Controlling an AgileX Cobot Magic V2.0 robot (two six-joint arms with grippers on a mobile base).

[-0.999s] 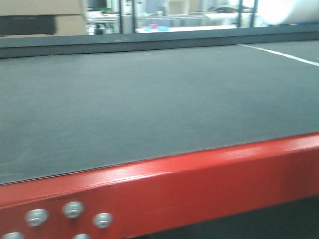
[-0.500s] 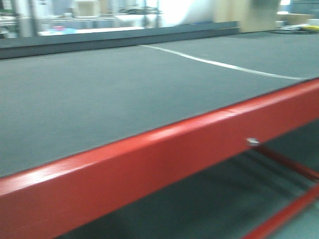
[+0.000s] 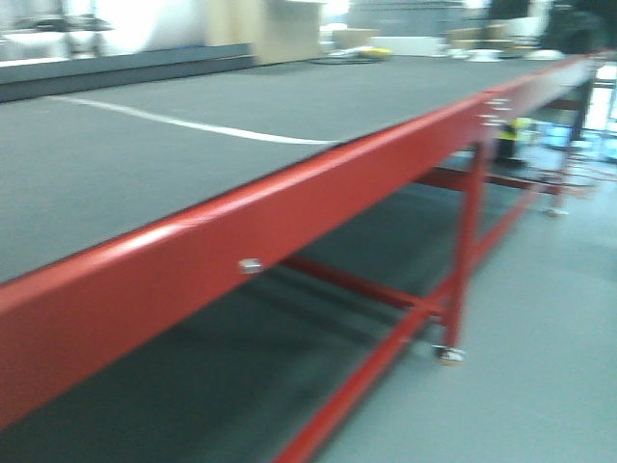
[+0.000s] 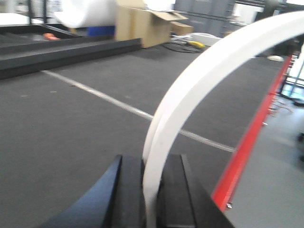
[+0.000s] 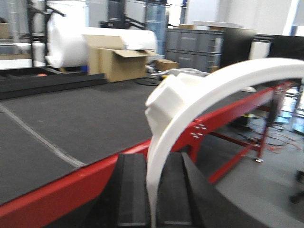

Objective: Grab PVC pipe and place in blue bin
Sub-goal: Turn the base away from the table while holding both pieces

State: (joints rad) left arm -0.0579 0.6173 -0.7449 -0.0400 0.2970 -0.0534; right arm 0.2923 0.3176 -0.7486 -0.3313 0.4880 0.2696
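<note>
While my right hand (image 5: 153, 164) clamps the pipe (image 5: 175, 102) by one end, a jolt could lever it loose; left hand (image 4: 151, 164) clamps the strip (image 4: 204, 69).

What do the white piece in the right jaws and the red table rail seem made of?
The PVC pipe looks like matte white moulded plastic: even colour, thick blocky end. The red table rail is probably painted metal: glossy highlights, a bolt head.
</note>
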